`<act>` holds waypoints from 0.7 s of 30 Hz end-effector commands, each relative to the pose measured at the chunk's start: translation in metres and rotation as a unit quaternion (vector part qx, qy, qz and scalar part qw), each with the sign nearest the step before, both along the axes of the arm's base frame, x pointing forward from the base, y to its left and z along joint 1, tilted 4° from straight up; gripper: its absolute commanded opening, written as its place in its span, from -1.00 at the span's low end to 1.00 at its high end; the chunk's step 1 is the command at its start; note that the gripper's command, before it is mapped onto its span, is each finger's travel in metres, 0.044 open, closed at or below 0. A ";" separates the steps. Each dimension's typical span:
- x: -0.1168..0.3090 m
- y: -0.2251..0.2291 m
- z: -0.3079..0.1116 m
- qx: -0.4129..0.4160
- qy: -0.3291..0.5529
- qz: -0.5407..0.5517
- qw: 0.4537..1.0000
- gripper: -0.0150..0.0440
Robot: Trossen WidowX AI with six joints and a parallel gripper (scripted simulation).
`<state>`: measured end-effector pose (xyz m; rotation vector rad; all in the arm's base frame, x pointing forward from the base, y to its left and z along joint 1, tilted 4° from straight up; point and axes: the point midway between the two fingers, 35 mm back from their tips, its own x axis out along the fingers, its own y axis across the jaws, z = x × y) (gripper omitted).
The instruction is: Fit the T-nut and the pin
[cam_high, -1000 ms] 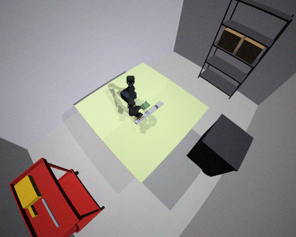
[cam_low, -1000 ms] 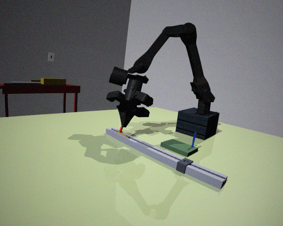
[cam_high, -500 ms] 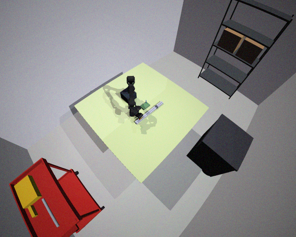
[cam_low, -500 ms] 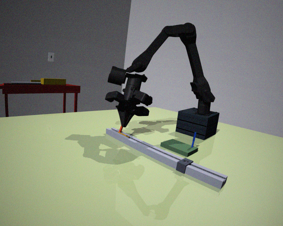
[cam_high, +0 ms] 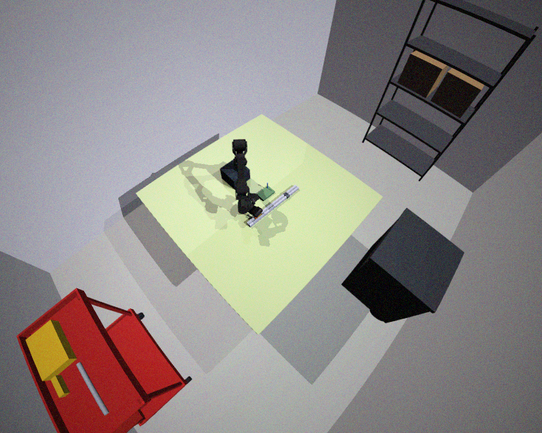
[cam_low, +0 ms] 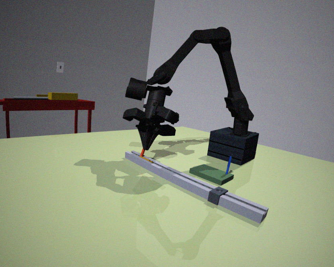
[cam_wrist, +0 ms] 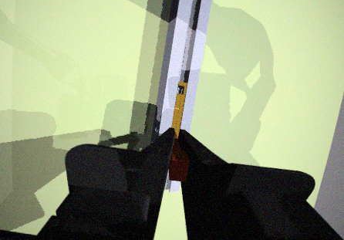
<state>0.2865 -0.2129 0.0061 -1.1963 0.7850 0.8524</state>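
Your tool (cam_high: 254,216) (cam_low: 146,149) (cam_wrist: 176,133) is clamped on the orange handle (cam_low: 142,152) (cam_wrist: 179,168), which sticks up at a tilt. You've got the brass T-nut (cam_low: 146,159) (cam_wrist: 179,109) along the slot of the rail (cam_high: 277,202) (cam_low: 187,184) (cam_wrist: 175,58), near one end, well apart from the dark bracket (cam_high: 287,194) (cam_low: 217,195).

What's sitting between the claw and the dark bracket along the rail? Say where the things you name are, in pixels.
Just the brass nut (cam_low: 148,160) (cam_wrist: 179,109), near the claw (cam_low: 146,149) (cam_wrist: 176,133); beyond it, exterior shows bare rail (cam_low: 187,184) up to the bracket (cam_low: 216,195).
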 end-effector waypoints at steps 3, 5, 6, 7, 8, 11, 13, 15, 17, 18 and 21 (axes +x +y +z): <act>0.003 -0.002 0.002 -0.002 0.005 -0.002 1.000 -1.00; 0.003 -0.002 0.003 -0.002 0.008 -0.002 1.000 -1.00; 0.003 -0.002 0.003 -0.002 0.009 -0.002 1.000 -1.00; 0.003 -0.002 0.003 -0.002 0.010 -0.002 1.000 -1.00; 0.003 -0.003 0.003 -0.001 0.011 -0.002 1.000 -1.00; 0.004 -0.003 0.003 -0.001 0.015 -0.002 1.000 -1.00; 0.004 -0.003 0.003 0.000 0.017 -0.002 1.000 -1.00; 0.004 -0.003 0.003 0.000 0.020 -0.002 1.000 -1.00; 0.005 -0.003 0.003 0.000 0.022 -0.002 1.000 -1.00; 0.005 -0.003 0.003 0.001 0.023 -0.002 1.000 -1.00; 0.005 -0.003 0.004 0.001 0.026 -0.002 1.000 -1.00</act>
